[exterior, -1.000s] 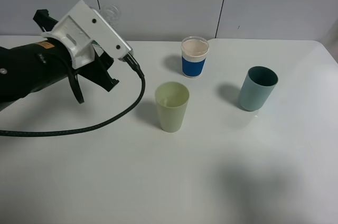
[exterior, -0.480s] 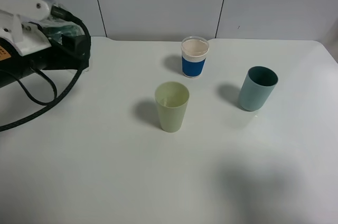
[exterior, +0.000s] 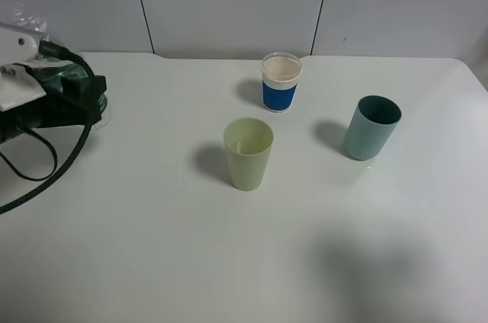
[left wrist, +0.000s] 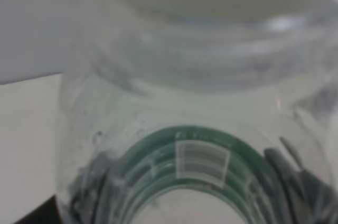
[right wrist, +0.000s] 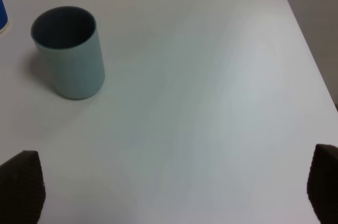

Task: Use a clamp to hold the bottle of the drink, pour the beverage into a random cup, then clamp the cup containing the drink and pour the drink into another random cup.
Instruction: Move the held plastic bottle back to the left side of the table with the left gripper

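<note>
Left tool (exterior: 76,88) is closed tight on the small clear plastic bottle with the green label (exterior: 70,73), at the far left edge of the white surface (exterior: 229,262). The left wrist view is filled by the bottle's wall and label. I cannot tell whether its base is touching the surface. Right tool (right wrist: 171,187) has its jaws spread wide and holds nothing, and only the two dark tips show. It is on the right side, near the teal-green plastic tumbler (exterior: 371,127). The pale green plastic cup (exterior: 248,153) is in the middle. The short white paper cup with the blue band (exterior: 280,82) is beyond it, farther back. All three are upright and well apart.

Risks, as I judge them:
- If the bottle is let go before it is seated flat, it could topple so close to the left edge and spill what is left.
- The black cable (exterior: 46,163) looping over the surface could snag it.
- A hard squeeze on the pale green cup could buckle it or slop its contents.

Changes: a second ago the left arm reached well in toward the pale green cup. Half a second ago it had pulled back left. Now it is further left. The cups have not moved.
</note>
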Motion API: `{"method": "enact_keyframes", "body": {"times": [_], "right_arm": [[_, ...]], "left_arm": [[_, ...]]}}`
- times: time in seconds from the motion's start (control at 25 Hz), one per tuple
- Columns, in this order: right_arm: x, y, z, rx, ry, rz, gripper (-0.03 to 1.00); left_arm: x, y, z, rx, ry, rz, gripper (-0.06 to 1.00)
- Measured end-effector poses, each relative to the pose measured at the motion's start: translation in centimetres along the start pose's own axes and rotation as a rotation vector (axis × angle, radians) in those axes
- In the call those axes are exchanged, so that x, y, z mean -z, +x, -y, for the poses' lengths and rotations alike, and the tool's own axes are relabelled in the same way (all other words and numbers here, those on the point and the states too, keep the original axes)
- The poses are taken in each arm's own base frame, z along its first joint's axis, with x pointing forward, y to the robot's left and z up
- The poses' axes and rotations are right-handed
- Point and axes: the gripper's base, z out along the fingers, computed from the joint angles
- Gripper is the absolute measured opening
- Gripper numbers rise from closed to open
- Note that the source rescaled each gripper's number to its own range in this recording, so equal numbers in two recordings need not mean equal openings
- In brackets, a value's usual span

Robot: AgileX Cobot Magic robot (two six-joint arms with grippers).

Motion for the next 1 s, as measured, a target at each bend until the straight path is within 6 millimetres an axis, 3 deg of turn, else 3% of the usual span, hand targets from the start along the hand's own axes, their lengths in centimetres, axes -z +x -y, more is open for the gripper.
{"method": "enact_keyframes", "body": {"times": [0.4, 0.88, 1.0], "right_arm": [[0.0, 0.0, 0.0, 0.0, 0.0, 0.0, 1.0], [0.0, 0.0, 0.0, 0.0, 0.0, 0.0, 1.0], [0.0, 0.0, 0.0, 0.0, 0.0, 0.0, 1.0]], "left_arm": [[1.8, 2.1, -1.1, -0.035, 0.028, 0.024, 0.08], [2.0, 2.7, -3.0, 0.013, 0.039, -0.009, 0.08], [1.5, 3.9, -3.3, 0.033, 0.037, -0.069, 0.08]]}}
